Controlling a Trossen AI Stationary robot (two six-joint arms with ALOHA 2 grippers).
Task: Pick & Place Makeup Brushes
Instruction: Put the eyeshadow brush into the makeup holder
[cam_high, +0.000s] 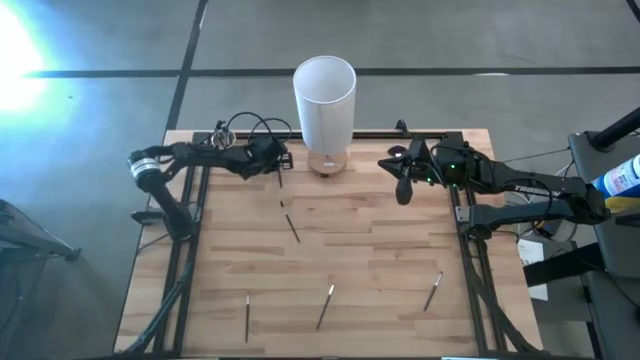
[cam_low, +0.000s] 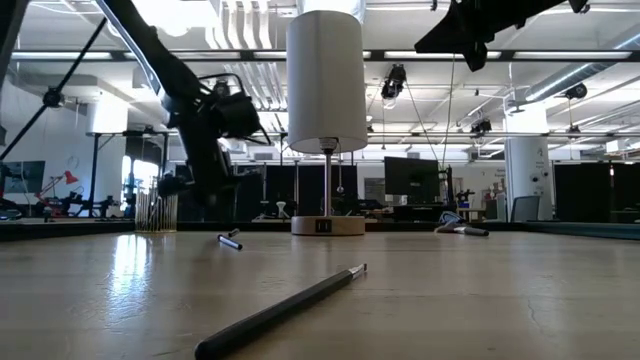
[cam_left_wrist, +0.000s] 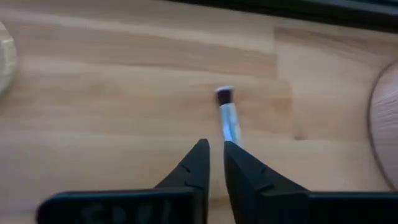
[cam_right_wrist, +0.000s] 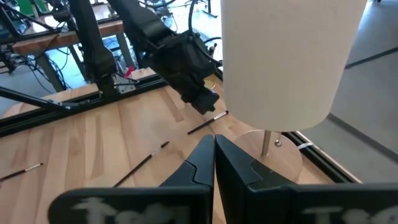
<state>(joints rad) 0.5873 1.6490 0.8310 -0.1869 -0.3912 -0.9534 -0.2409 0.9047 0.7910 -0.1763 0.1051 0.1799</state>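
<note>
Several makeup brushes lie flat on the wooden table (cam_high: 380, 250): one (cam_high: 281, 178) right under my left gripper, one (cam_high: 292, 225) mid-table, and three (cam_high: 247, 315), (cam_high: 325, 305), (cam_high: 433, 290) near the front edge. My left gripper (cam_left_wrist: 214, 146) hangs at the far left with a narrow gap between its fingers. It slants down over the handle of the nearest brush (cam_left_wrist: 229, 115), whose silvery ferrule and dark head point away from it. My right gripper (cam_right_wrist: 214, 138) is shut and hovers high at the far right (cam_high: 403, 190), holding nothing.
A tall white cylinder (cam_high: 323, 95) stands on a thin rod over a round wooden base (cam_high: 326, 163) at the far middle, between the two grippers. Black rails (cam_high: 468, 250) run along the table's left and right sides. Bare wood lies between the scattered brushes.
</note>
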